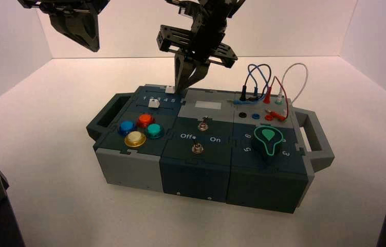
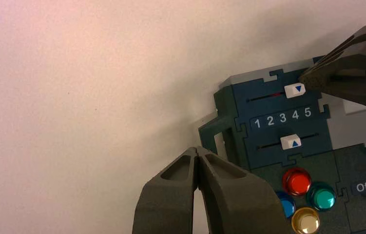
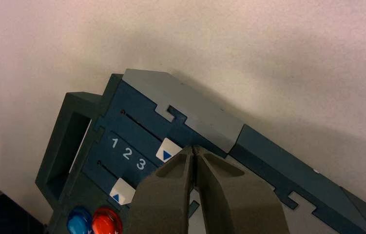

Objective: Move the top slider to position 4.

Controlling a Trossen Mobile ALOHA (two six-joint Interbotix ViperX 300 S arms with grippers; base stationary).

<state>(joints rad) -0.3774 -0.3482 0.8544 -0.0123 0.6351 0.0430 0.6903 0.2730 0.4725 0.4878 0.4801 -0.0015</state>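
The top slider point(image 2: 295, 90) is seen above the printed 4 point(image 2: 295, 115). The right claw point(image 1: 185, 82) is pressed together just beside it. The left claw point(image 2: 198, 161) is held together, away over the bench point(image 1: 52, 180).

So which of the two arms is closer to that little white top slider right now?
The right. Its tool sits shut, right beside the top slider at the box's far edge. The left tool hangs high above the table, off to the box's left, also shut.

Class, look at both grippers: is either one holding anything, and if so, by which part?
Nothing is held. The right gripper is shut, its tip beside the top slider rather than around it. The left gripper, also shut, hovers off the box's left side.
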